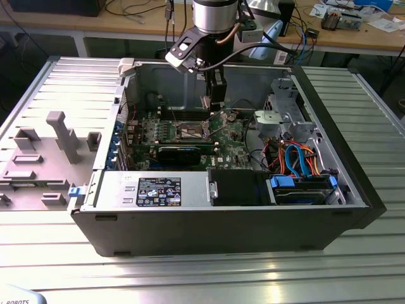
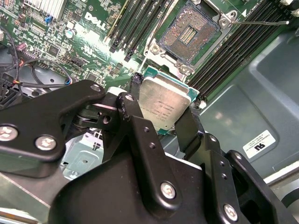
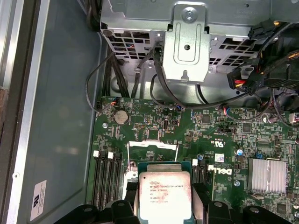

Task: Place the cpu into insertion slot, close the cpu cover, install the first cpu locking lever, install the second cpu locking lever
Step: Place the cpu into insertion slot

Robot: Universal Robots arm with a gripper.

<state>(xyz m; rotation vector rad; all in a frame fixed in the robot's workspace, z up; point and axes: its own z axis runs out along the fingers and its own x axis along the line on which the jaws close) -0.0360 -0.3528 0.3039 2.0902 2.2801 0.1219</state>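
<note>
Gripper (image 2: 164, 95) is closed on the cpu (image 2: 163, 105). Its fingers (image 2: 189, 128) clamp two opposite edges, metal top towards the wrist cameras. My reading is that the edge grip keeps the underside clear and lets the chip go down flat.

The cpu hangs above the board, not seated. In the second wrist view the slot (image 2: 189, 32) lies bare with its dark centre exposed, near the chip but apart from it. A thin lever (image 2: 261, 22) is swung out over the memory slots (image 2: 233, 51), which probably leaves the socket free for loading.

The first wrist view adds the cover (image 3: 152, 145), raised on its hinge just past the chip and so open to receive it.

The exterior view gives the wider setting. The arm reaches down into the open case (image 1: 158, 228) on the ribbed counter (image 1: 190, 272), and the gripper hangs low over the middle of the board. I judge that none of the four steps is done yet.
</note>
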